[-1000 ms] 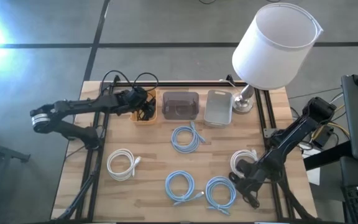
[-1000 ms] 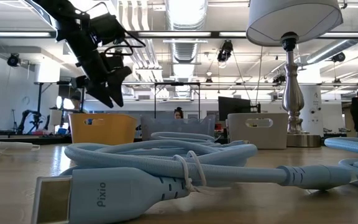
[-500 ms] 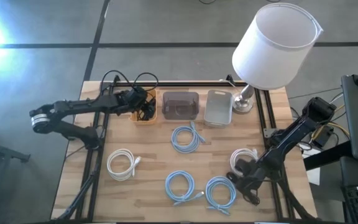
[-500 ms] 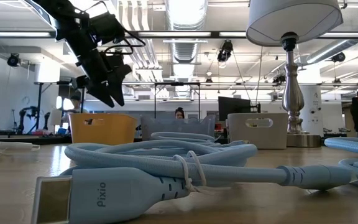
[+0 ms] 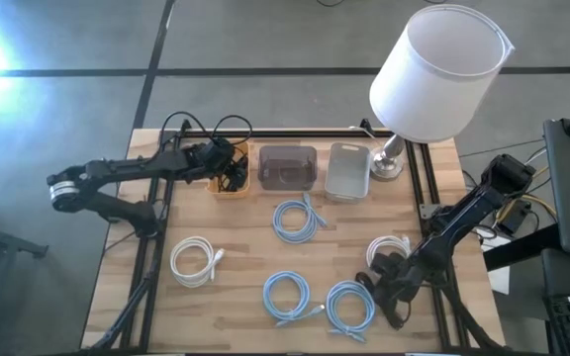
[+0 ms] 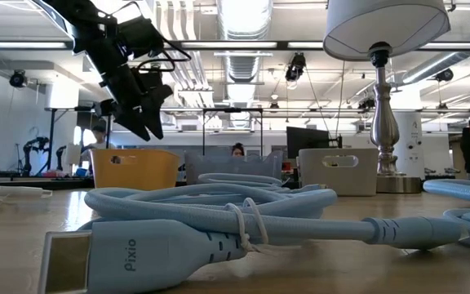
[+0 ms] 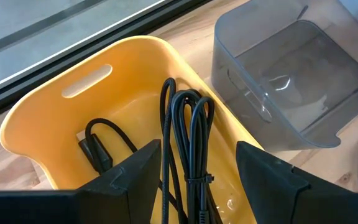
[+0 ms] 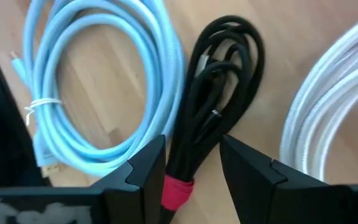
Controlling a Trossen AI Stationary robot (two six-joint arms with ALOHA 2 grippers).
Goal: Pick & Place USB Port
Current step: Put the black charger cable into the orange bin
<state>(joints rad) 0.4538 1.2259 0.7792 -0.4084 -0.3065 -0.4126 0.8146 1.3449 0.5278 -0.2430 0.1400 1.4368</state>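
My left gripper point(image 5: 228, 168) hangs open above the yellow bin point(image 7: 55, 106) at the table's far left. A black cable bundle point(image 7: 188, 124) lies inside the bin, below the gap between the fingers; in the low view the gripper point(image 6: 145, 126) is above the bin's rim point(image 6: 133, 155). My right gripper point(image 5: 384, 287) is low over the table's near right, open. Its fingers stand on either side of a black cable bundle point(image 8: 222, 68) with a red tie point(image 8: 178, 190). That bundle lies flat on the wood between a blue coil point(image 8: 98, 81) and a white coil point(image 8: 334, 106).
Three blue cable coils point(image 5: 295, 220) point(image 5: 287, 295) point(image 5: 349, 305) and two white coils point(image 5: 194, 261) point(image 5: 389, 252) lie on the wood. Two grey bins point(image 5: 287, 168) point(image 5: 347, 170) stand next to the yellow one. A lamp point(image 5: 441, 74) stands at the far right corner.
My right gripper has edged toward the table's left, over the black bundle between the white and blue coils.
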